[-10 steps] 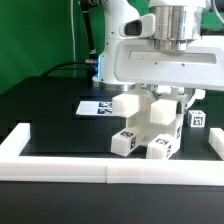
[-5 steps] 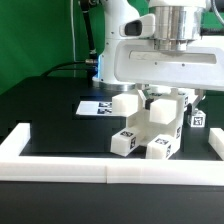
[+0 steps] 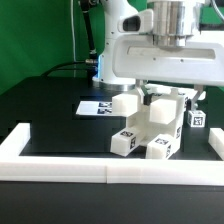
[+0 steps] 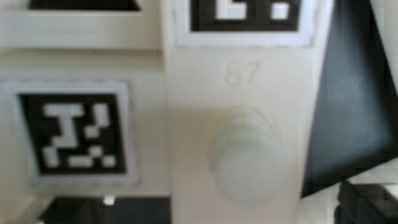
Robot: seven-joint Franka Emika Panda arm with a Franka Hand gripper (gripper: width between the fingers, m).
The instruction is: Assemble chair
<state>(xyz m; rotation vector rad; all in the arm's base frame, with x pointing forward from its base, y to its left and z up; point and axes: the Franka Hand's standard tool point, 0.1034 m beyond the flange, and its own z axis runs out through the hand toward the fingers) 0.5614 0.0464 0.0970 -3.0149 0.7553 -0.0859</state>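
On the black table [image 3: 50,105] before a green curtain [image 3: 40,30], the gripper [image 3: 166,97] meets the chair [image 3: 158,122], its grip unclear.

The chair [image 3: 152,122] parts look matt white plastic, the table [image 3: 50,110] matt black.

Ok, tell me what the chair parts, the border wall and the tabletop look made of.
Chair parts: likely rigid white plastic, matte. They are chunky blocks with crisp edges, and the wrist view shows a moulded bump and printed black-and-white tags. Border wall: white, matte, possibly foam or plastic. Tabletop: black, dull, maybe cloth or a mat.
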